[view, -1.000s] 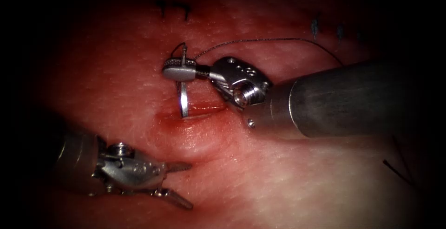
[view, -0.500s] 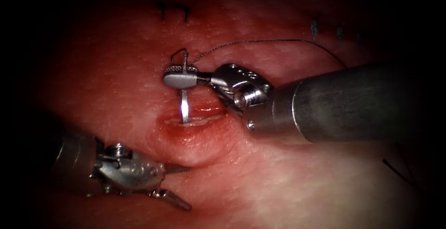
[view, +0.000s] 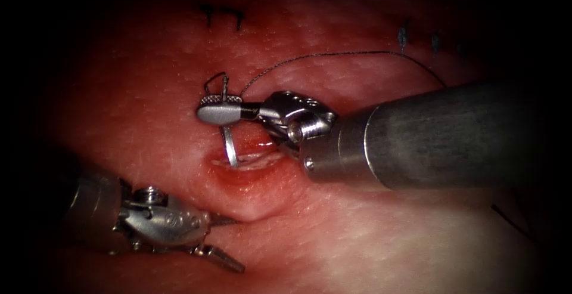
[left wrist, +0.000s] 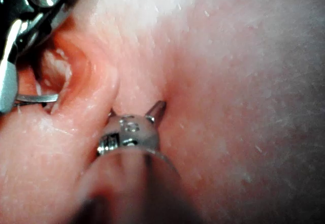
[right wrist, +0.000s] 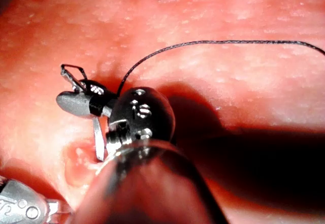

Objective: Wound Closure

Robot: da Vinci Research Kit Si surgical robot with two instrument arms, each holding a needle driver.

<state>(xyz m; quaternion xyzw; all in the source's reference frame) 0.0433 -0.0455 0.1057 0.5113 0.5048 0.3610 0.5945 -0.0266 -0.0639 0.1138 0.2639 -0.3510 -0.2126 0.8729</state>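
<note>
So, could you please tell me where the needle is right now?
In the endoscope view the needle hangs from the right claw, gripped near its thread end, its tip down in the cut at mid-tissue.

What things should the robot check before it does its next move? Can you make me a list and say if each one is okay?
1. Right tool grips the needle: ok, jaws shut on it near its thread end.
2. Needle tip is at the cut: ok, it points down into the opening; how deep it sits, cannot tell.
3. Thread runs free: ok, it arcs loosely from the needle over the tissue to the right.
4. Left tool is out of the way: ok, open, holding nothing, below and left of the cut.
5. Left tool's upper jaw presses the tissue: ok, it dents the fold below the cut.
</note>
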